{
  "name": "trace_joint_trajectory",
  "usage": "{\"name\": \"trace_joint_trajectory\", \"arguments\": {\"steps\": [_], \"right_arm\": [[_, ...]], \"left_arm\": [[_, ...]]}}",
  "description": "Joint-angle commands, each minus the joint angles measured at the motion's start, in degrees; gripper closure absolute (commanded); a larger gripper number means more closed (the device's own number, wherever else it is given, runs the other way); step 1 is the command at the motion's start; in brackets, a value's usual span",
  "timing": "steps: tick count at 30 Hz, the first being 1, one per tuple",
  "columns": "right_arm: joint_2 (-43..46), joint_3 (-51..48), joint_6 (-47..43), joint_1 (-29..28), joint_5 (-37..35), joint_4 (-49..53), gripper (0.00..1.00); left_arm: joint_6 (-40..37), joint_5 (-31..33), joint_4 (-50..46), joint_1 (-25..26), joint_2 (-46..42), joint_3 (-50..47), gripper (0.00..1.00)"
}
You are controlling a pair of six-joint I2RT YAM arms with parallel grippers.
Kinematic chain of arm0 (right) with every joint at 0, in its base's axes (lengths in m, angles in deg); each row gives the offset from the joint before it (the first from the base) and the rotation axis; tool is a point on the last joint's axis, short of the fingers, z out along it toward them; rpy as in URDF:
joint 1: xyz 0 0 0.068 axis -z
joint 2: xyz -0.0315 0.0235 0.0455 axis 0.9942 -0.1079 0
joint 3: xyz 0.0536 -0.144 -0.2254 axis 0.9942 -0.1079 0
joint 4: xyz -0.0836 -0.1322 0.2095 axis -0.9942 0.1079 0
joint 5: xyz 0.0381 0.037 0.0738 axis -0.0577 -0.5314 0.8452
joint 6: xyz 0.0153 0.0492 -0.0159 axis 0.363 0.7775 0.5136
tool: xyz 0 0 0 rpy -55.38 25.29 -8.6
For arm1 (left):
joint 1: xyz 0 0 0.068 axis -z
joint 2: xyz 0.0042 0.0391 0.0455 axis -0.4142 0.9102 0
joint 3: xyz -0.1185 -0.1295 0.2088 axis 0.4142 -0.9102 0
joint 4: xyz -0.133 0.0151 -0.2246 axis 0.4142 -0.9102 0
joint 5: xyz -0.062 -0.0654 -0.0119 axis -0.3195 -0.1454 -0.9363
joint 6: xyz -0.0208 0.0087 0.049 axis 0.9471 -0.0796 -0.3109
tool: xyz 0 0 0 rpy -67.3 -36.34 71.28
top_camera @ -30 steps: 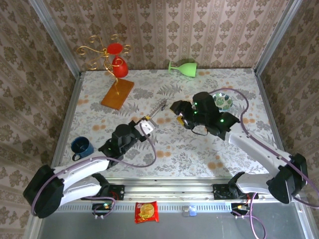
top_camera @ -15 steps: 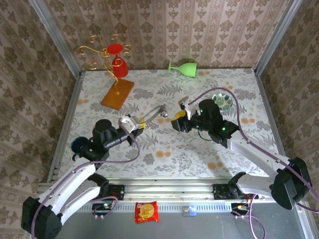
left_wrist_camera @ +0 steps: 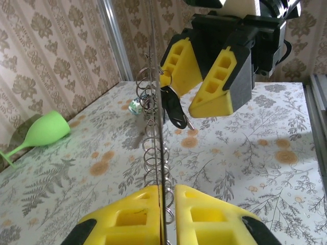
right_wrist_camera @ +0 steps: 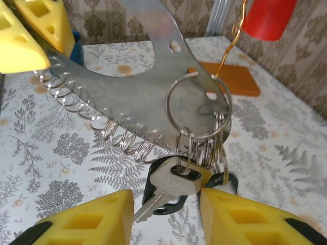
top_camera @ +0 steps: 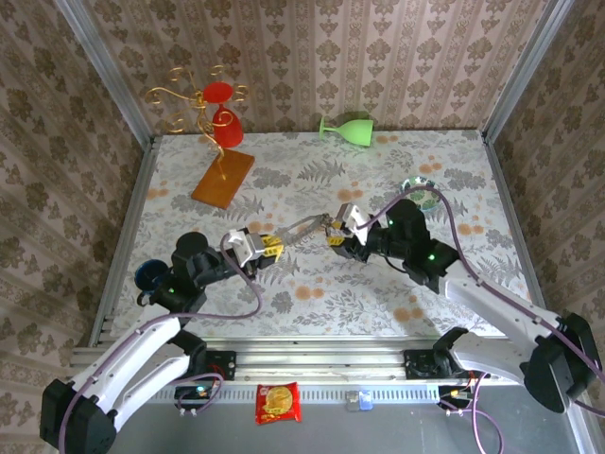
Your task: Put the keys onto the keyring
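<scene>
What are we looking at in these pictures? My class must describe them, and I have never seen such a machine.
Two robot arms are bolted to a table. One picture looks down from above; the other two come from a camera on each wrist. The left tool is shut on the keyring, a flat metal plate edged with wire loops. The right tool is open around the keys hanging from that plate. On the table lie a green glass, a stand with red cups, a blue mug and a small dish.

Tipped green goblet point(top_camera: 348, 128), blue mug point(top_camera: 147, 276), red snack packet point(top_camera: 278, 402)
</scene>
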Motion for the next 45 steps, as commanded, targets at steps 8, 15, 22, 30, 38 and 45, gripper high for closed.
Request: {"name": "trace_joint_trajectory", "arguments": {"steps": [8,15,22,30,38,45], "right_arm": [[3.76,-1.85,5.03,0.27,1.33,-3.78,0.64],[3.42,-2.49,5.63,0.19,2.00,-3.72,0.75],[8.79,-6.65,6.13,3.01,-1.89,-5.58,0.74],[9.46,-5.46,6.46,3.35,-1.37,-5.32,0.65],[7.49,-3.94,8.56,3.00,5.86,-5.50,0.61],[8.75,-4.36,9.66,3.00,5.15,-6.01,0.60]], "left_arm": [[-0.73,-5.65,7.66,-0.37,1.00,-0.43,1.00],[0.09,-5.97,9.21,-0.37,1.09,-0.82,1.00],[0.69,-6.71,9.82,-0.38,1.09,-1.20,1.00],[1.64,-8.31,10.33,-0.39,1.09,-1.18,1.00],[2.16,-8.62,10.61,-0.37,1.11,-1.35,1.00],[2.05,-9.11,10.70,-0.37,1.35,-1.38,1.00]]}}
